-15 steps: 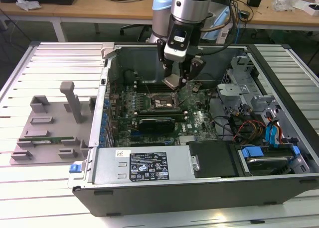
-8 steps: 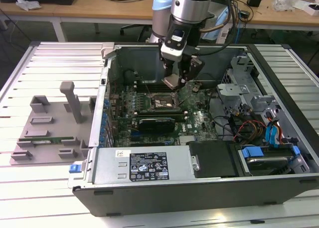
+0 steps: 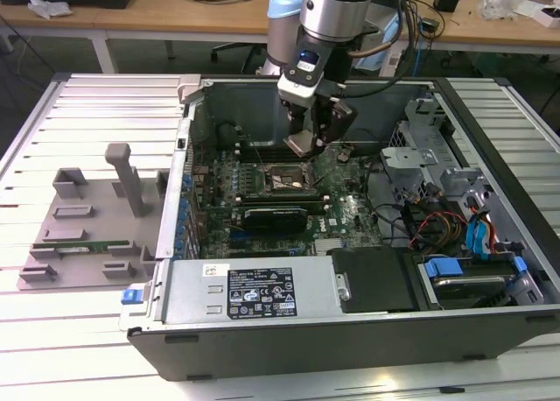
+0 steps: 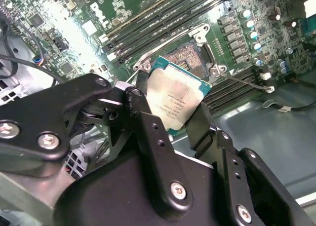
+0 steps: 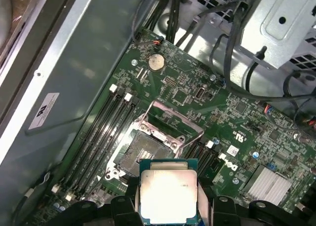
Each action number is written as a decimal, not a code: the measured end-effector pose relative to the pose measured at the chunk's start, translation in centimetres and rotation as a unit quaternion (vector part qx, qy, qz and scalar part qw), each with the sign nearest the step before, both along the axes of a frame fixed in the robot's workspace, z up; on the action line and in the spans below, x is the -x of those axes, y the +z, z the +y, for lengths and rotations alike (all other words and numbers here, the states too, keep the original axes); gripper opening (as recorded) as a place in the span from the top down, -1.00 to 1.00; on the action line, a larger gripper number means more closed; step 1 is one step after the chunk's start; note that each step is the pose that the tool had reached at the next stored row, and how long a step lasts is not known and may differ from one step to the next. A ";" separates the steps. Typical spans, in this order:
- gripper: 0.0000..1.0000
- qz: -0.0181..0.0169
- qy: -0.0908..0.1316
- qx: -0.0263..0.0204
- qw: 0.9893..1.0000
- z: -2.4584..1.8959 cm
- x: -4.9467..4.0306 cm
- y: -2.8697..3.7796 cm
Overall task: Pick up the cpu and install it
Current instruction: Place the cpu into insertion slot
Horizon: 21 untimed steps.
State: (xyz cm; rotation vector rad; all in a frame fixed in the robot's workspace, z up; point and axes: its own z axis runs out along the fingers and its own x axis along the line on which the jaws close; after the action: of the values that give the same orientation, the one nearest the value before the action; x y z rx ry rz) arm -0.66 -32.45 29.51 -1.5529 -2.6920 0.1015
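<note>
Our pincer (image 4: 172,107) is clamped on the cpu (image 5: 168,194) by opposite edges, holding it near the open socket (image 5: 144,154). We judge it light, stiff and fragile underneath; the edges are the safe hold.

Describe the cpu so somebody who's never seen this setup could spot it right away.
Look inside the open computer case, above the green motherboard. The gripper is shut on the cpu, near the empty socket. It is the flat silvery square with a thin green edge, unlike the long black memory slots.
</note>
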 end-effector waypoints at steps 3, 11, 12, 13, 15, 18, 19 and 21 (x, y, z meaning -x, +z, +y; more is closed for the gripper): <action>-0.09 0.000 -0.010 0.001 1.000 0.00 0.00 0.00; -0.09 0.000 -0.050 0.003 0.999 0.00 0.00 -0.03; -0.09 0.000 -0.054 0.004 0.999 0.00 0.00 -0.04; -0.09 0.000 -0.057 0.004 0.998 0.00 0.00 -0.04; -0.09 0.000 -0.064 0.005 0.998 0.00 0.00 -0.04; -0.09 0.000 -0.076 0.006 0.997 0.00 0.00 -0.05; -0.09 0.000 -0.079 0.006 0.997 0.00 0.00 -0.05; -0.09 0.000 -0.088 0.007 0.996 0.00 0.00 -0.06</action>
State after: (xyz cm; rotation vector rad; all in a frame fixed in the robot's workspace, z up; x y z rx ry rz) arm -0.66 -32.45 29.46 -1.7860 -2.5443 0.1148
